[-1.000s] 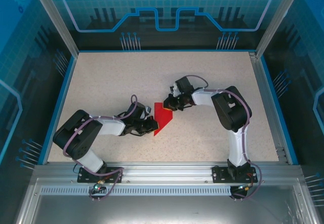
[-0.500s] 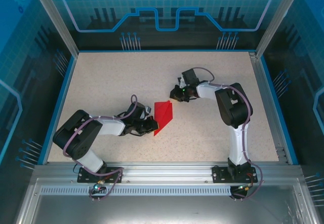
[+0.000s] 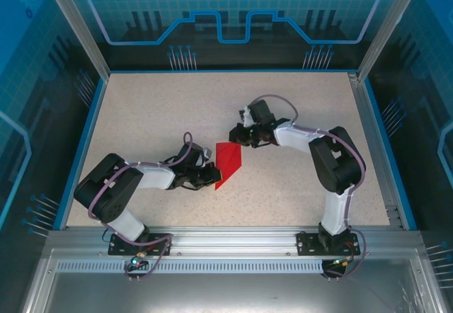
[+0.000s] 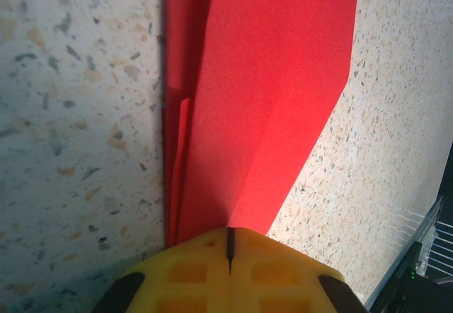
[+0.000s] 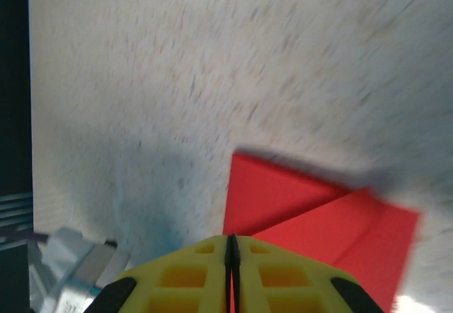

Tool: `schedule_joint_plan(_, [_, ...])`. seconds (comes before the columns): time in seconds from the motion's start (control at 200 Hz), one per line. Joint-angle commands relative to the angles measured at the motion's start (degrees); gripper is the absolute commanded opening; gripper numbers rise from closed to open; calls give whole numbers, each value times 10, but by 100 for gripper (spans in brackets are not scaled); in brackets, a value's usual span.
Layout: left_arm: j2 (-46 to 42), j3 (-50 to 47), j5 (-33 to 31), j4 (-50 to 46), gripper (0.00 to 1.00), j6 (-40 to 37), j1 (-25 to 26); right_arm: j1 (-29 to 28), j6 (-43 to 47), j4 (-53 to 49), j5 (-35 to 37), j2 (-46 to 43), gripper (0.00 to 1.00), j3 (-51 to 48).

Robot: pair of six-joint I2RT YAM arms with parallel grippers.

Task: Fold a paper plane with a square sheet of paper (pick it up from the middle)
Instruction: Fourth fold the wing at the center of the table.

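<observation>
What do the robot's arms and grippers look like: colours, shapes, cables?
Left arm and right arm: white links, black joints, a greyish-purple cable looped along each. Left gripper and right gripper: black bodies, yellow fingers with waffle-grid recesses.

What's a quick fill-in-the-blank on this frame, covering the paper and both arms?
1. The folded paper on the table is ___ in colour.
2. The left fingers are ___ on the paper's edge.
3. The right fingers, near the paper's far corner, are slightly open, holding ___.
Missing words: red; shut; nothing.
</observation>
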State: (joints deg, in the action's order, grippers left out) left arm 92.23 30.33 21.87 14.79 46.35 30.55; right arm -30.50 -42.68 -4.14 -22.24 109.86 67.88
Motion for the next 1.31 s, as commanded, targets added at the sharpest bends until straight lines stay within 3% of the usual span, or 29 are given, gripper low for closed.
schedule_joint_plan(0.0, [30, -27, -33, -150, 0, -24, -3, -24, -26, 25, -26, 17, 10, -27])
schedule_joint_plan(0.205, [34, -23, -28, -153, 0, -28, -2, -39, -49, 48, -31, 56, 9, -51])
schedule_joint_plan(0.445, [19, -21, -7, -194, 0, -41, -3, -34, -52, 20, 11, 79, 8, -63])
schedule_joint_plan(0.895, [-27, -39, 45, -256, 1, -46, -3, -33, -56, 14, 26, 83, 7, -73])
schedule_joint_plan(1.3, [-88, -63, 39, -320, 4, -43, -2, -33, -59, 10, 27, 84, 8, -72])
